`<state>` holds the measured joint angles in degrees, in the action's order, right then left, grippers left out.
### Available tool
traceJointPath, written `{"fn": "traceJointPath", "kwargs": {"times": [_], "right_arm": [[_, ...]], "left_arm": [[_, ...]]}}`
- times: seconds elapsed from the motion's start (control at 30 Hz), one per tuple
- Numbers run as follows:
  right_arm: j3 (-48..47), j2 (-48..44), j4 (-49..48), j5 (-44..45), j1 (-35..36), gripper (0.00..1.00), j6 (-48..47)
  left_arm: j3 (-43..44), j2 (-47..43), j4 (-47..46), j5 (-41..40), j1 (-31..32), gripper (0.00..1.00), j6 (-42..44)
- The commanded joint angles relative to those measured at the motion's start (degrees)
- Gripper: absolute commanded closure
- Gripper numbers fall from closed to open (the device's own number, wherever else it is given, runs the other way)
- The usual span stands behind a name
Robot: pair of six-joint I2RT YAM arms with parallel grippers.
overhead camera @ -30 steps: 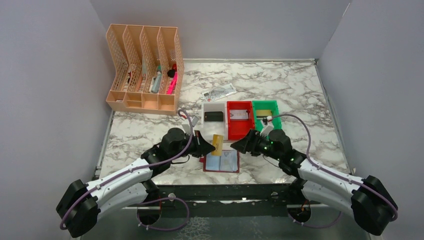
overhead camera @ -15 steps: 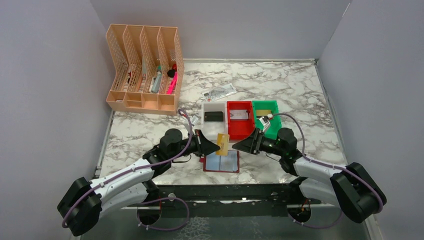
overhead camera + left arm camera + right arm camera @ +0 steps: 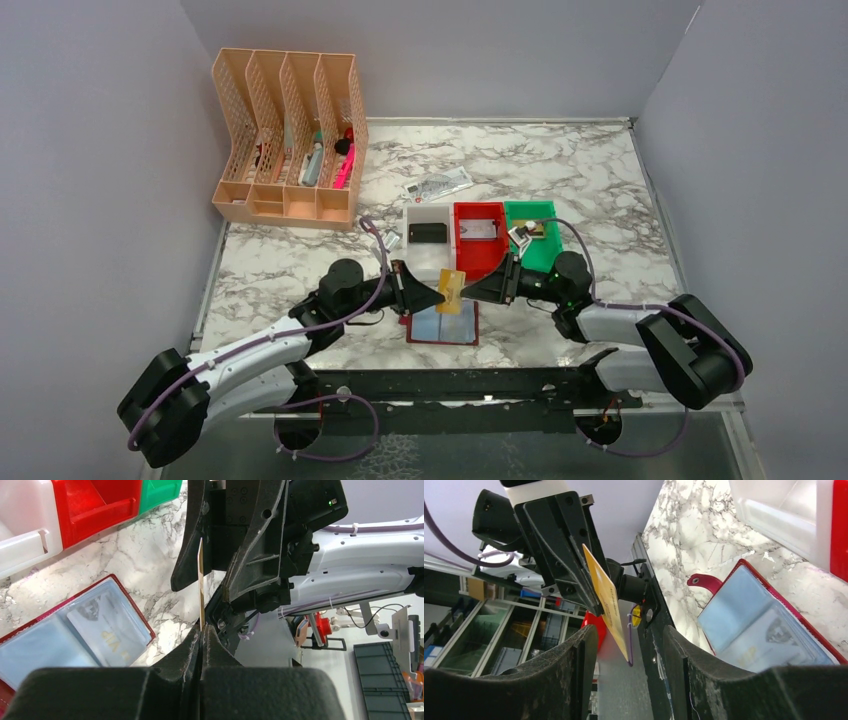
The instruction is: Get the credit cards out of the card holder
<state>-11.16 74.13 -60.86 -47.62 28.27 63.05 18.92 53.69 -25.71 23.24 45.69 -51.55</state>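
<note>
The maroon card holder [image 3: 442, 326] lies open on the marble, its bluish sleeves up; a pale card [image 3: 107, 630] still sits in one sleeve. My left gripper [image 3: 438, 294] is shut on the left edge of a gold-orange credit card [image 3: 452, 289], held upright above the holder. In the left wrist view the card [image 3: 201, 575] is edge-on above my pinching jaws [image 3: 201, 629]. My right gripper [image 3: 626, 645] faces it, open, its fingers [image 3: 585, 652] straddling the card's [image 3: 606, 600] free end without touching.
Behind the holder stand a white bin [image 3: 428, 218] with a black card, a red bin [image 3: 480, 212] with a pale card, and a green bin [image 3: 548, 243]. A white printed tag [image 3: 438, 186] lies farther back. An orange file rack [image 3: 290, 140] is at the back left.
My right gripper has risen, its fingers now bracket the card, and its jaws have narrowed. The left gripper has carried the card slightly right.
</note>
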Motion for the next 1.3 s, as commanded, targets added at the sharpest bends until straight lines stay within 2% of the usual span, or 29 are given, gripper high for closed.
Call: {"fn": "traceJointPath", "kwargs": {"times": [0.0,0.4,0.8,0.93,1.17,1.2,1.27], "right_arm": [[-1.53,1.63,-7.87,-3.64,0.06,0.45,1.91],[-2.86,3.18,-10.78,-5.07,1.34,0.59,4.83],[-4.07,3.71,-9.91,-6.55,3.25,0.67,4.14],[-3.51,4.63,-11.17,-6.54,3.46,0.73,4.57],[-1.5,5.37,-12.3,-3.21,3.46,0.94,6.07],[-1.62,5.51,-12.46,-3.42,3.46,0.96,5.69],[-1.47,5.4,-12.09,-3.11,3.45,0.99,5.27]], "left_arm": [[-1.03,0.02,-4.56,2.37,-0.25,1.0,-1.01],[-1.21,0.54,-7.26,3.51,-0.24,1.0,-2.26],[-3.56,-0.05,-11.15,1.81,-0.22,1.0,-4.94],[-4.1,-0.44,-11.52,1.02,-0.25,1.0,-5.37],[-4.96,-0.41,-11.98,0.56,-0.21,1.0,-5.72],[-5.0,-0.35,-11.99,0.45,-0.25,0.97,-5.67],[-5.26,-0.26,-11.97,0.05,-0.25,0.8,-5.62]]}}
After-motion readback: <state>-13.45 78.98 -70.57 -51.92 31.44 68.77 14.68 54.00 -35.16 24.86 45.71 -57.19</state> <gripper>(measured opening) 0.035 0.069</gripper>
